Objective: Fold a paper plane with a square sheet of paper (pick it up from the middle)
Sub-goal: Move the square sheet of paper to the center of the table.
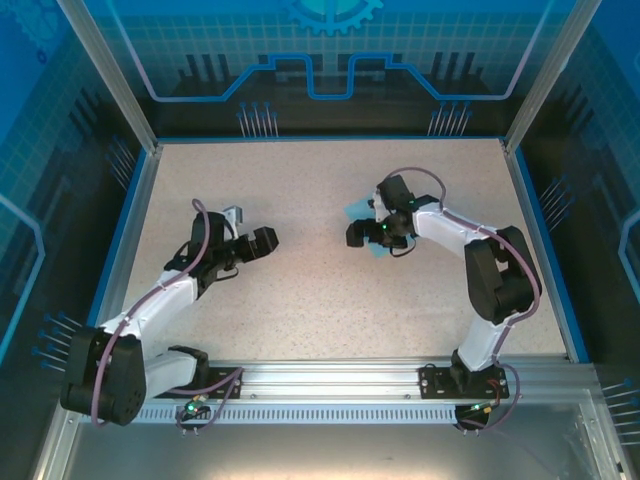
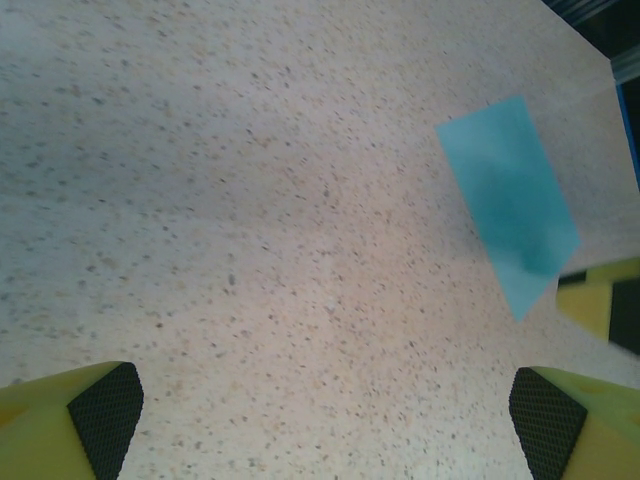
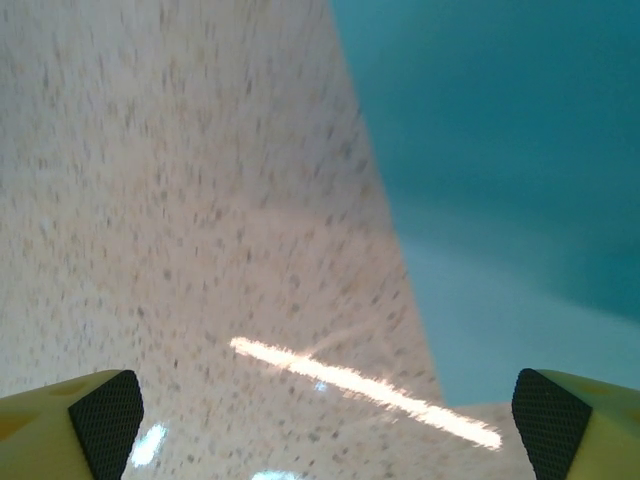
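Plain teal-blue paper (image 2: 510, 200), beige table (image 1: 320, 290) speckled brown, yellow left claw fingers (image 2: 40, 430), black gridded pads (image 2: 105, 415)

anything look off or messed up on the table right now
Nothing stands out: the square sheet of paper lies flat on the table, with no tear or crumple that I can see.

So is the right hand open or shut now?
Open: the right hand holds its pads wide apart; the paper lies ungripped.
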